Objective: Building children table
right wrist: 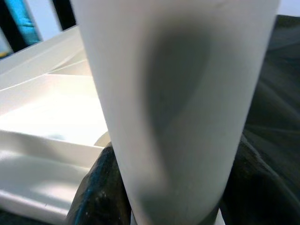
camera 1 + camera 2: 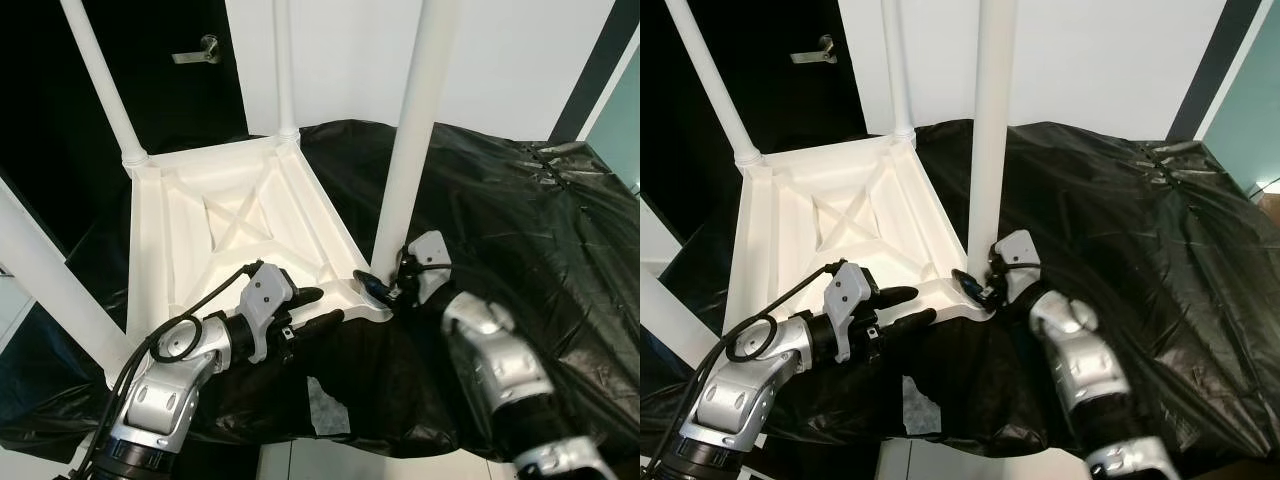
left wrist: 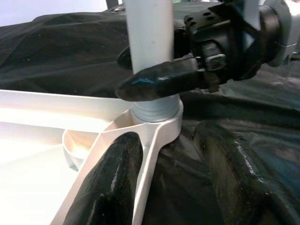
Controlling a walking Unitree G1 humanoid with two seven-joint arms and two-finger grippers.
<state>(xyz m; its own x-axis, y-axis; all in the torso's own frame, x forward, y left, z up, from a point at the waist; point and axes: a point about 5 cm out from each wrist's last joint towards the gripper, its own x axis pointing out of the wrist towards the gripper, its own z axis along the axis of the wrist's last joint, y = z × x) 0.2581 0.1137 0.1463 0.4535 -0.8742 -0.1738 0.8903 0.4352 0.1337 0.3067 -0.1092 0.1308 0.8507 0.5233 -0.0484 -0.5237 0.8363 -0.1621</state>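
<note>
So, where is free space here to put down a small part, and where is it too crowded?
Free: the black sheet right of the near leg, and the tabletop underside between its ribs. Crowded: the near corner, where the right gripper clasps that leg and the left gripper sits open beside the socket.

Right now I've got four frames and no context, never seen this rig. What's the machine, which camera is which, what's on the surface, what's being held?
It is a humanoid robot with two silver arms, each ending in a two-fingered black pincer. The two wide pictures come from its head, looking down; the two close-ups come from cameras on its wrists. A white children's table lies upside down on black plastic sheeting, legs pointing up. The right pincer is closed around the near-right leg just above its corner socket. The left pincer is open, one finger over the table's edge and one over the sheeting, holding nothing.
</note>
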